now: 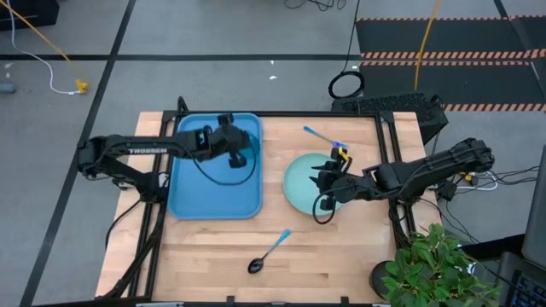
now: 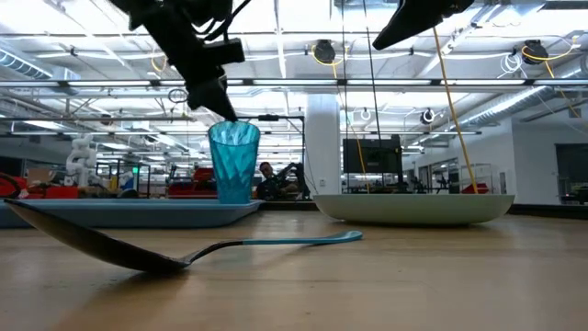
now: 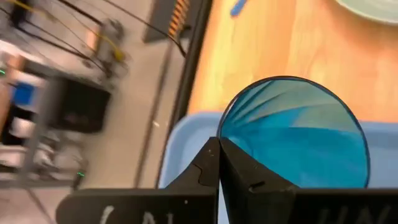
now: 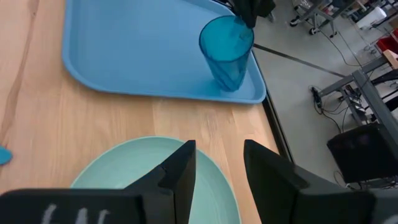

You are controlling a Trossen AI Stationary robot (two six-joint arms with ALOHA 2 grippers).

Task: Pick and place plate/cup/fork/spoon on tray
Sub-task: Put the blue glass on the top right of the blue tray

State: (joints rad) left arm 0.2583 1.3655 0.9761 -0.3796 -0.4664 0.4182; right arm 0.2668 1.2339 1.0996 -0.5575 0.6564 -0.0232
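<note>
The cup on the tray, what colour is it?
Translucent teal-blue cup; clearest in the right wrist view.

Overhead, table-level, two wrist views; shared tray.

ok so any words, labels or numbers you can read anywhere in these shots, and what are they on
Left arm, high view: white lettering along the link, too small to read.
Left end effector, left wrist view: pale marks on the housing, cut off and blurred, unreadable.
Right end effector, right wrist view: pale marks on the housing, also unreadable.
Tray, cup, plate: no text visible.
</note>
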